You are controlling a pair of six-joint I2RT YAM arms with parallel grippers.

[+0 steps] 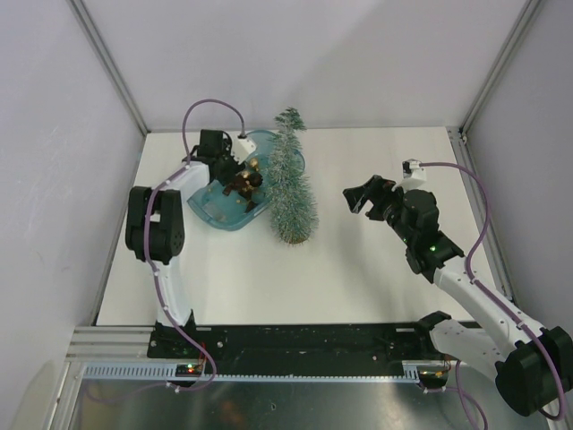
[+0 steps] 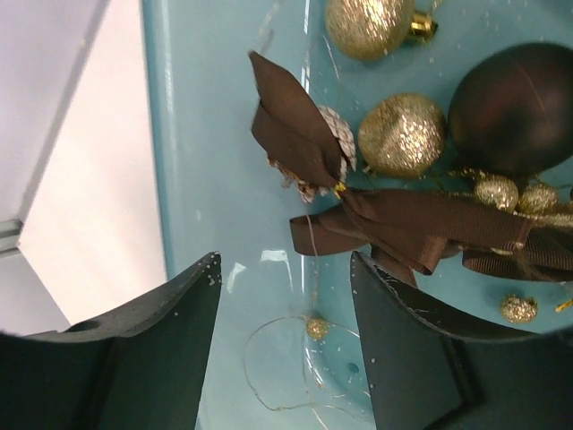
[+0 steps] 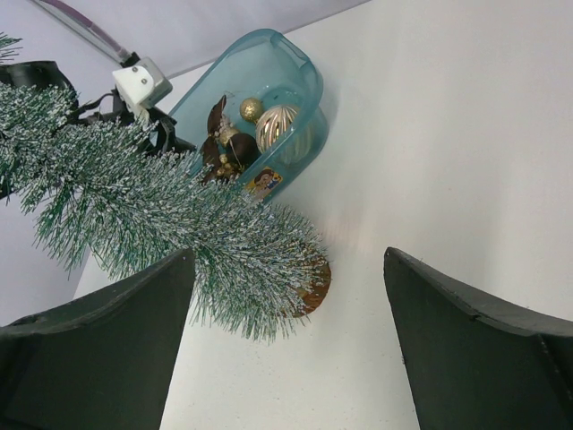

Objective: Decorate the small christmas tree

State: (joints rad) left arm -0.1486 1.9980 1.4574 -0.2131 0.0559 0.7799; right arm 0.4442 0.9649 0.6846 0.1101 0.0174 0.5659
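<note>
Needles on the small christmas tree look bristly and frosted. I judge they will flex and spring back under a finger rather than give a firm seat, and may shed some of their frosting. The tree is probably light, with a stiff stem inside. As a slim cone on a small round wooden base, it should tip easily if pushed from the side. The safest hold is likely low down, on the stem just above the base or on the base itself. A light pinch across the cone would serve only to steady it, and the bent tip is best left alone. The tree appears to stand on its base on the table, just right of the teal tub. I cannot tell whether needles and rim touch. The left gripper sits down inside the tub, just left of the tree, with the tub wall between them. Its fingers are partly apart and hold nothing, and a thin wire loop with a gold bead lies between them, near a brown ribbon bow and the gold baubles. The right gripper hovers well to the tree's right, spread wide and empty, pointing at the tree's lower half across bare table.
</note>
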